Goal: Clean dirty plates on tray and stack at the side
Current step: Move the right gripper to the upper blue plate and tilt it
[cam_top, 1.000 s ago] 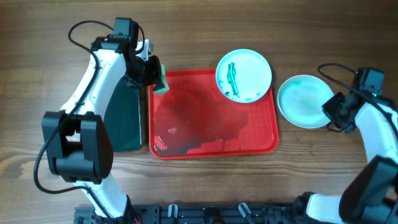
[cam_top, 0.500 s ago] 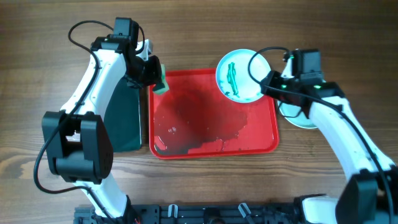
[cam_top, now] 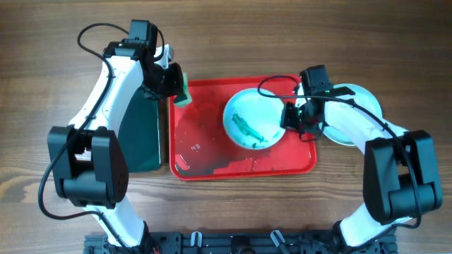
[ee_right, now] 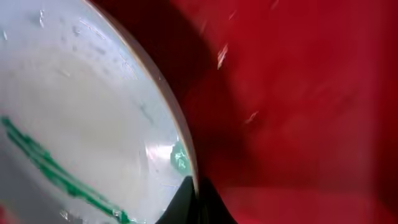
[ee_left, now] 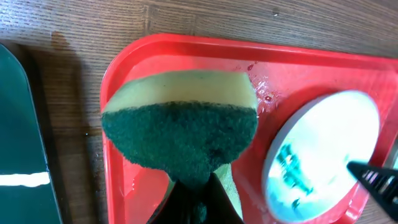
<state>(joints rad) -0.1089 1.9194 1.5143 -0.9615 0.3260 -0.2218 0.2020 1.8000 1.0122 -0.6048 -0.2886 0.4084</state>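
Pale mint-blue round plate (cam_top: 251, 120) with dark green smears: tilted on glossy red rectangular plastic tray (cam_top: 212, 152), rim clamped between right fingers (ee_right: 186, 206). Left fingers (ee_left: 189, 204) clamped on green-and-yellow sponge (cam_top: 181, 90) above tray corner. Risk: thin rim grip slipping under scrubbing pressure.

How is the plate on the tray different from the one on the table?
The tray plate sits on the red tray; the table plate lies on the wooden table. The tray plate has a green streak and the right end effector grips its rim; the table plate lies free. Both are round.
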